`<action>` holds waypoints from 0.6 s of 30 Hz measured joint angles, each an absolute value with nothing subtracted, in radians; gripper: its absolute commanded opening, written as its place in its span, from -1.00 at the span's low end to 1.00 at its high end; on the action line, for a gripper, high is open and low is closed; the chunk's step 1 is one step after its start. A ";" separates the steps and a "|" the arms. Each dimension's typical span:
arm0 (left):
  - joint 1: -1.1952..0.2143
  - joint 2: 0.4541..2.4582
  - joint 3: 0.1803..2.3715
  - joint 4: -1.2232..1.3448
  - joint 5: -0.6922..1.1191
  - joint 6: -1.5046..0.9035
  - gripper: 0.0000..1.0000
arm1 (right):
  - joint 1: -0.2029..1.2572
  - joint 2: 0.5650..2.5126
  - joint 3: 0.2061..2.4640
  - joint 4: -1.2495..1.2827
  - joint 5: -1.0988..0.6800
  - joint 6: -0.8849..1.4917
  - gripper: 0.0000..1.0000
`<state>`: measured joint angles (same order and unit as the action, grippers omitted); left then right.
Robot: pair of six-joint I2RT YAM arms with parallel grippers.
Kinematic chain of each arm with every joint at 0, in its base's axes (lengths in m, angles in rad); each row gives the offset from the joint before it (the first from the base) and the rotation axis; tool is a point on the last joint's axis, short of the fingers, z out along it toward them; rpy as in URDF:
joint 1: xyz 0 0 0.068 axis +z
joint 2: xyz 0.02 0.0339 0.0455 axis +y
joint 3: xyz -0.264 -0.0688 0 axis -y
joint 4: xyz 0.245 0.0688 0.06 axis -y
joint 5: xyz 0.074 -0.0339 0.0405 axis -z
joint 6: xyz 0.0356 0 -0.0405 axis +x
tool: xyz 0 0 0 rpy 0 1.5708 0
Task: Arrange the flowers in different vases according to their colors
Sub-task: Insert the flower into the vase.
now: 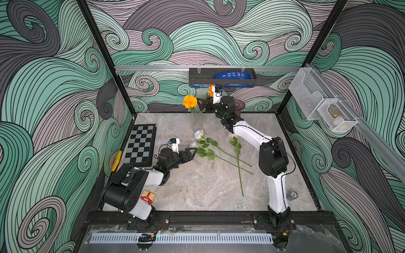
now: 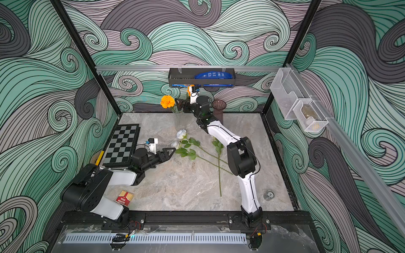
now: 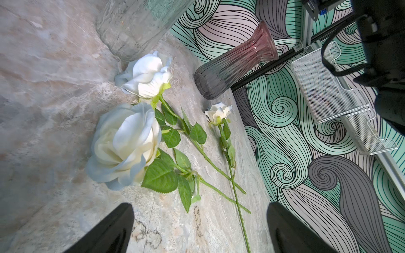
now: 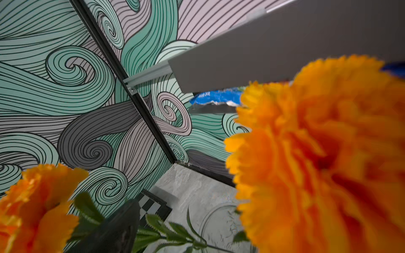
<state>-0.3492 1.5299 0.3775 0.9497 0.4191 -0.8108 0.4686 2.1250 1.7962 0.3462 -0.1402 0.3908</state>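
In both top views an orange flower (image 1: 190,101) (image 2: 167,101) stands in the tall clear vase (image 1: 195,120) at the back of the table. A second orange flower (image 1: 211,89) (image 4: 317,153) rises beside my right gripper (image 1: 203,105). Its leafy stem (image 4: 175,236) runs free between the jaws, which stand apart, across the clear vase's mouth. One finger (image 4: 118,227) shows; the bloom hides the other. The purple ribbed vase (image 1: 239,106) (image 3: 232,65) stands empty behind the right arm. Three white roses (image 3: 125,144) (image 3: 146,75) (image 3: 218,112) lie on the table. My left gripper (image 1: 194,154) (image 3: 200,227) is open beside their leaves, holding nothing.
A chessboard (image 1: 141,144) lies at the table's left edge. A red card box (image 1: 148,197) sits by the left arm's base and a small metal piece (image 1: 292,195) near the right arm. A black shelf (image 1: 221,77) hangs just above the right gripper. Wire baskets (image 1: 317,103) hang on the right wall.
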 measured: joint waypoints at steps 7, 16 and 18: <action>-0.349 1.530 0.377 0.950 0.419 -0.811 0.96 | 0.458 2.043 1.640 0.316 -0.171 0.438 1.00; -0.349 1.530 0.377 0.950 0.419 -0.811 0.95 | 0.458 1.869 1.441 0.308 -0.194 0.453 1.00; -0.349 1.530 0.377 0.950 0.419 -0.811 0.95 | 0.458 1.802 1.368 0.312 -0.193 0.453 1.00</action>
